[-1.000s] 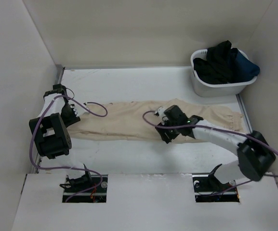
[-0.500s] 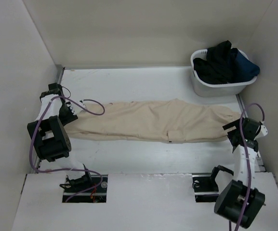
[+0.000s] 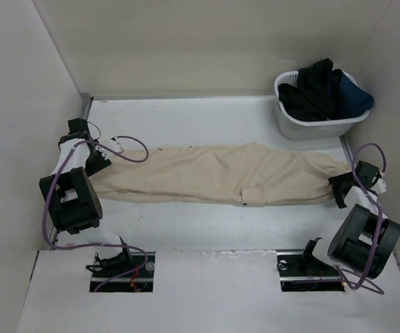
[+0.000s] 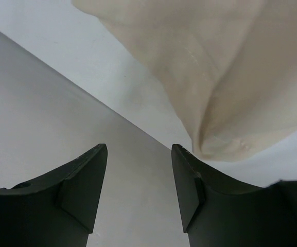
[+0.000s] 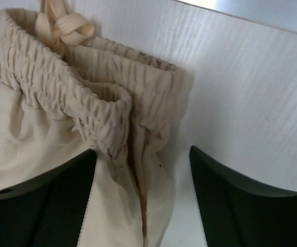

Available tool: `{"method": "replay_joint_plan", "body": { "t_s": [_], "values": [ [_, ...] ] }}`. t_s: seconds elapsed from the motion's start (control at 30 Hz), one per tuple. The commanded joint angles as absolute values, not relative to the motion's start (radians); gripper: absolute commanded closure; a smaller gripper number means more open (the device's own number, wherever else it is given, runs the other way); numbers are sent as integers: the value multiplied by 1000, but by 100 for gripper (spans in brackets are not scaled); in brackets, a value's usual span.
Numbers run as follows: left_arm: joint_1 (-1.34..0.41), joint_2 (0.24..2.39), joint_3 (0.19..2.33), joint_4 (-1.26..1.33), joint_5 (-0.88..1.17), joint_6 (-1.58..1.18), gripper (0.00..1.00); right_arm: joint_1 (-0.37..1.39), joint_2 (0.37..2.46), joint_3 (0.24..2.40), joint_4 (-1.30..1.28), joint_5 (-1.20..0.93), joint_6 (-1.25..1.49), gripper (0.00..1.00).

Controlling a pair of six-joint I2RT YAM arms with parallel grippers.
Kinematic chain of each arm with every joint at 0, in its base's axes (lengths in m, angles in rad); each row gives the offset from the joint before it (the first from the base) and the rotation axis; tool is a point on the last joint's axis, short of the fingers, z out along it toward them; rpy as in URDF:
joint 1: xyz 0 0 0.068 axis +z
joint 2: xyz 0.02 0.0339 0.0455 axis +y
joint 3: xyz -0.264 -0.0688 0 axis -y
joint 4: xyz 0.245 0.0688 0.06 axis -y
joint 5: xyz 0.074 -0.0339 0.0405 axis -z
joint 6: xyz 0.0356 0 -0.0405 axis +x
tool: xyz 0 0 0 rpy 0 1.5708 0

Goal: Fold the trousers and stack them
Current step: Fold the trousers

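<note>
Now the trousers (image 3: 220, 173) lie stretched flat across the table (image 3: 186, 118), left edge to right edge. My left gripper (image 4: 138, 149) and right gripper (image 5: 143, 152) both gape empty. Soft, light, floppy cloth, I judge: pinch the gathered waistband (image 5: 71, 98) and the leg ends (image 4: 225, 146).

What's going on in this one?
Two robot arms are handling a pair of light beige cotton trousers, which lies as one long flat strip across the white table. The left gripper is at the leg end and the right gripper is at the elastic waistband. Both have their fingers open and hold nothing. A white plastic basket of dark clothes stands far right.
</note>
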State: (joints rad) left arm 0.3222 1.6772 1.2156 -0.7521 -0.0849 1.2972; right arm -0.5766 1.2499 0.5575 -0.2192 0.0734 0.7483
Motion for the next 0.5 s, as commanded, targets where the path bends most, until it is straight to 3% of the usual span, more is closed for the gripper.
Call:
{"method": "replay_joint_plan", "body": {
  "t_s": [0.0, 0.07, 0.17, 0.33, 0.47],
  "values": [
    [337, 1609, 1198, -631, -66, 1264, 48, -588, 1281, 610, -150, 64, 747, 33],
    [337, 1600, 1189, -591, -66, 1261, 47, -604, 1293, 621, -149, 55, 724, 54],
    [314, 1588, 1190, -552, -67, 1253, 46, -631, 1299, 626, -150, 51, 700, 97],
    [188, 1563, 1256, -537, -66, 1220, 43, -619, 1214, 609, -147, 58, 643, 100],
    [38, 1580, 1308, -589, -69, 1201, 40, -507, 1067, 633, -172, 132, 566, 100]
  ]
}}
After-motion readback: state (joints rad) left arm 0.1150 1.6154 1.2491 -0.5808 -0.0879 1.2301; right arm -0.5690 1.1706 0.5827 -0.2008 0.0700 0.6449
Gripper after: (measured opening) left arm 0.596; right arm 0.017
